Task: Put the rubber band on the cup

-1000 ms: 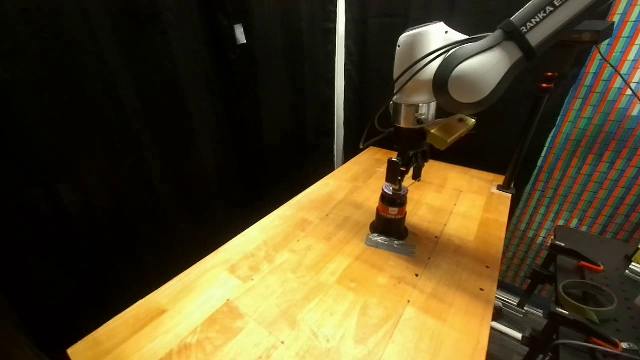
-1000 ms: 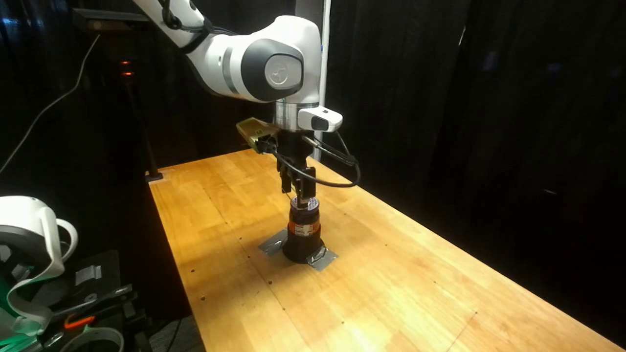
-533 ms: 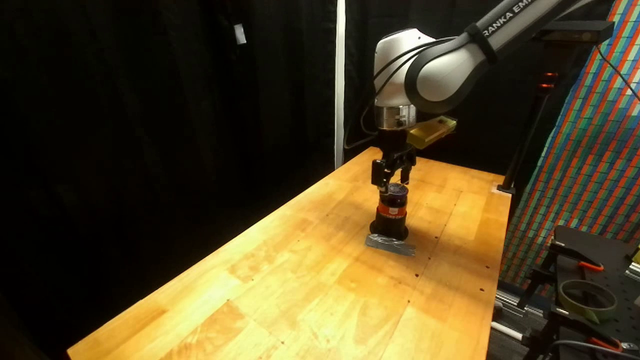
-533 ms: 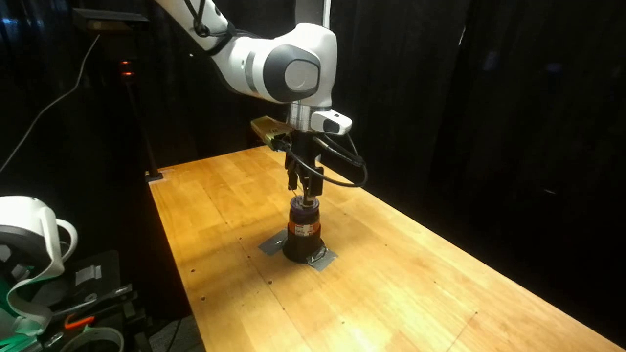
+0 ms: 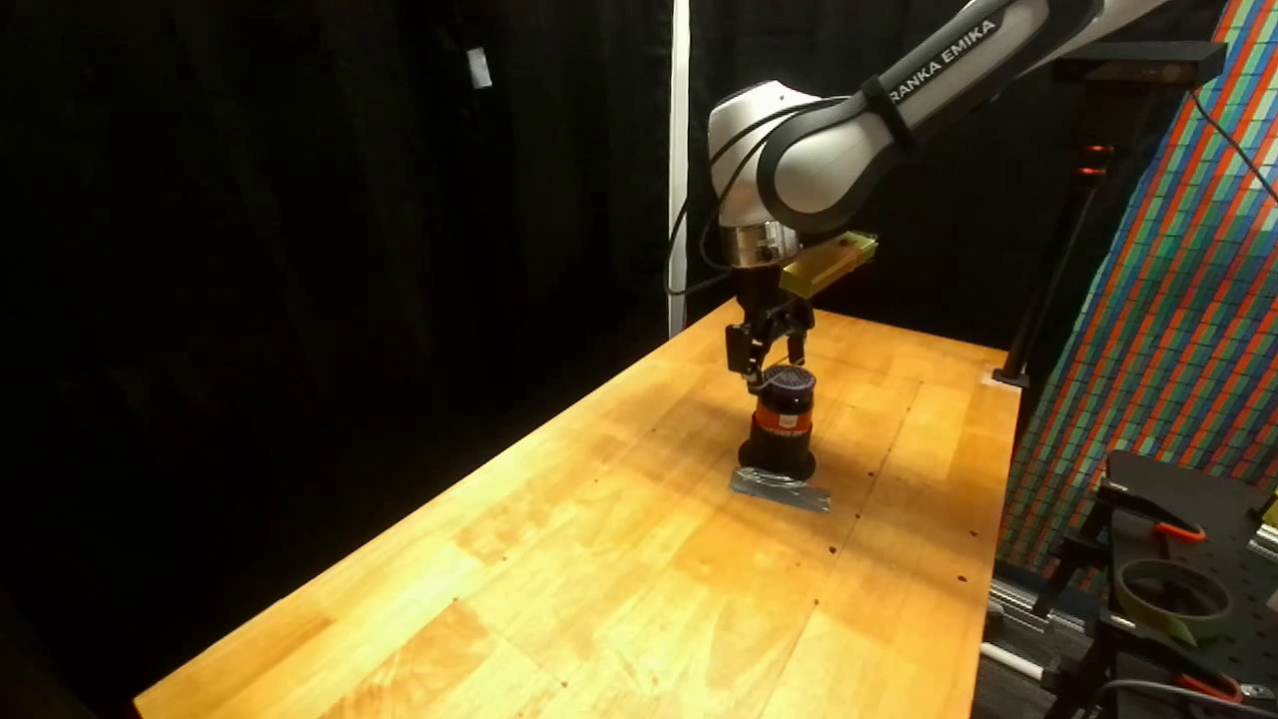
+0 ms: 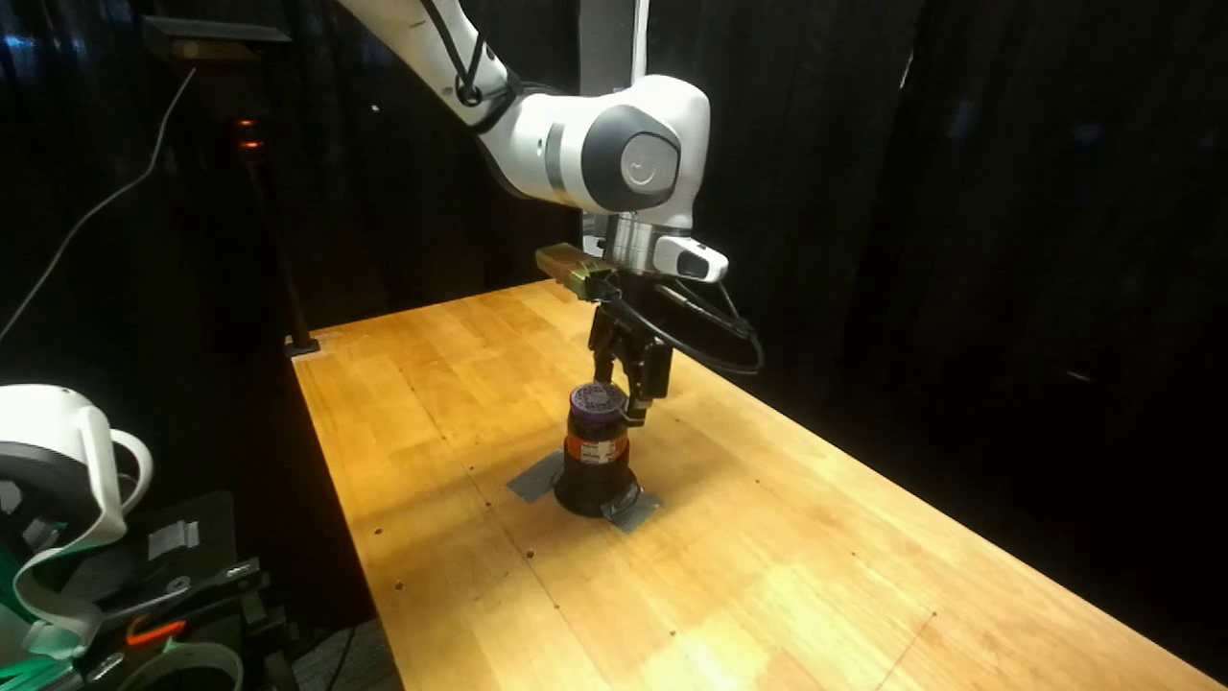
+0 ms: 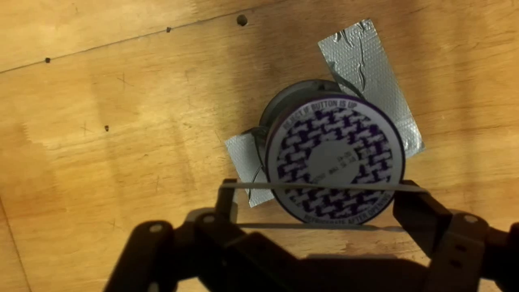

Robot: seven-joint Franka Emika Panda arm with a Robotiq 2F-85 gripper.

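Purple woven print circles the pale, lettered top of the cup (image 7: pixel 335 160), right of centre in the wrist view; in both exterior views it stands upright on the wooden table (image 6: pixel 815 537), dark with an orange-red stripe round its middle. Below the wrist frame's centre, the gripper (image 7: pixel 320 202) has its fingers spread, the pale rubber band (image 7: pixel 324 186) stretched between them in two strands, the upper crossing that top, contact unclear.

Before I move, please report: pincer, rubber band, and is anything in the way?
Pincer open, rubber band stretched across it. Cup upright, band not yet around it. Possible snag: one finger close to lid, wrist view.
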